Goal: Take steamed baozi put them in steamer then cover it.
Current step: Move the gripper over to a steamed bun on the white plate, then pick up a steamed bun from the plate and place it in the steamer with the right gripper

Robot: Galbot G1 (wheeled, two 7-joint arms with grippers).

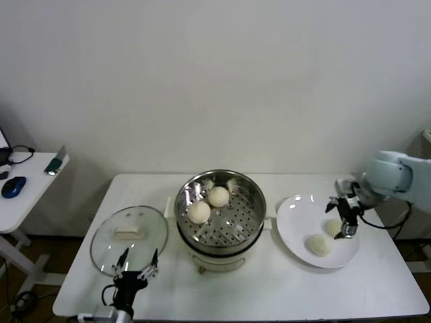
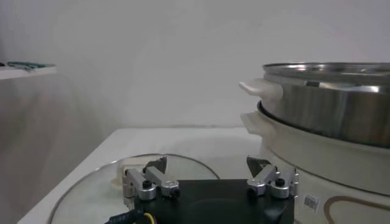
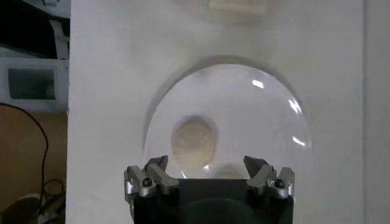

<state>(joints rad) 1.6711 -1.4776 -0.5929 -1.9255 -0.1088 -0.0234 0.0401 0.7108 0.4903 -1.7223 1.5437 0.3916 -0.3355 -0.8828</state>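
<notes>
Two arms work over a white rectangular table (image 1: 283,289). At the far left stands a white side table (image 1: 27,192) with a blue computer mouse (image 1: 13,186) on it. On the main table's left part lies the cover, a round clear glass lid with a metal rim and a cream oblong handle (image 1: 128,232). The left gripper (image 1: 137,262) hovers at the lid's near edge, its jaws spread wide and holding nothing; in the left wrist view the gripper (image 2: 210,173) sits low over the glass with the pot just beside it. In the middle stands the steamer, a large round shiny steel pot with a perforated tray and white base (image 1: 221,219). Two smooth off-white dough buns (image 1: 208,204) lie on the tray's far left part, touching each other. To the right, a flat white round plate (image 1: 296,215) carries two more steamed baozi (image 1: 320,244), one near the front, the other partly hidden under the right gripper (image 1: 347,219). That gripper hangs well above the plate, jaws wide apart and empty.
</notes>
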